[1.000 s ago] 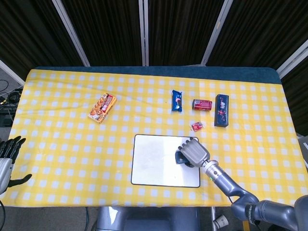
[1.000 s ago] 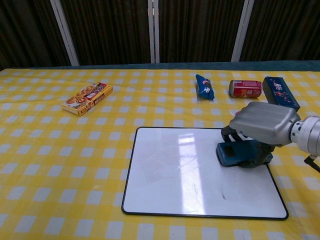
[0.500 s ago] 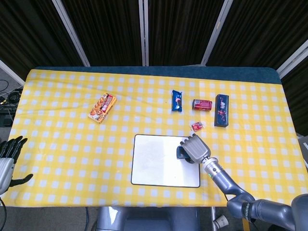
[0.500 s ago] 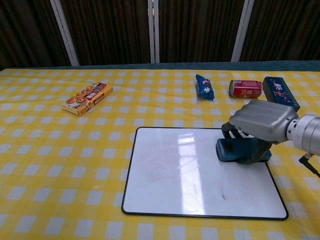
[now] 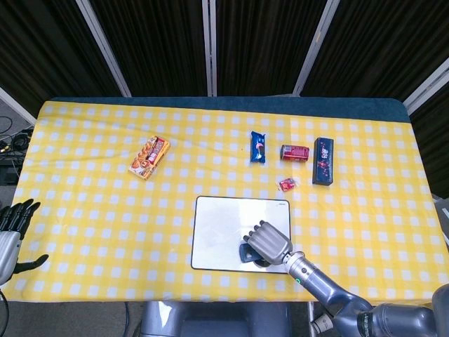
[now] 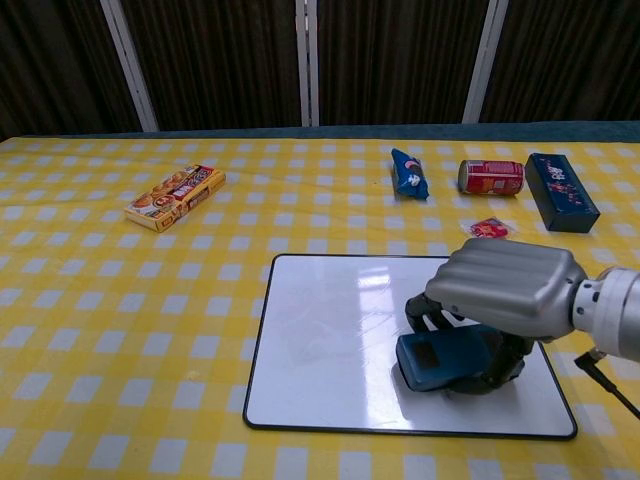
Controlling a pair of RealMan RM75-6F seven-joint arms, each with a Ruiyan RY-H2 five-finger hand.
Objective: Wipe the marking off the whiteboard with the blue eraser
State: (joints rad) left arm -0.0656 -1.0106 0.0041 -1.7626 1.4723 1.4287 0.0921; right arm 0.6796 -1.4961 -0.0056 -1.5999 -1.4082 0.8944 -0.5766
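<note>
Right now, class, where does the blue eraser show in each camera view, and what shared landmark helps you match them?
Head view: blue eraser at lower centre, under the right hand.
Chest view: lower right, gripped by that hand.
Shared landmark: the whiteboard it rests on.

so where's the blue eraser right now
In the chest view the blue eraser sits on the whiteboard, in its near-right part, gripped under the right hand.

Yellow-checked table (image 6: 90, 330) with whiteboard (image 6: 330, 350), snacks (image 6: 175, 195).
</note>
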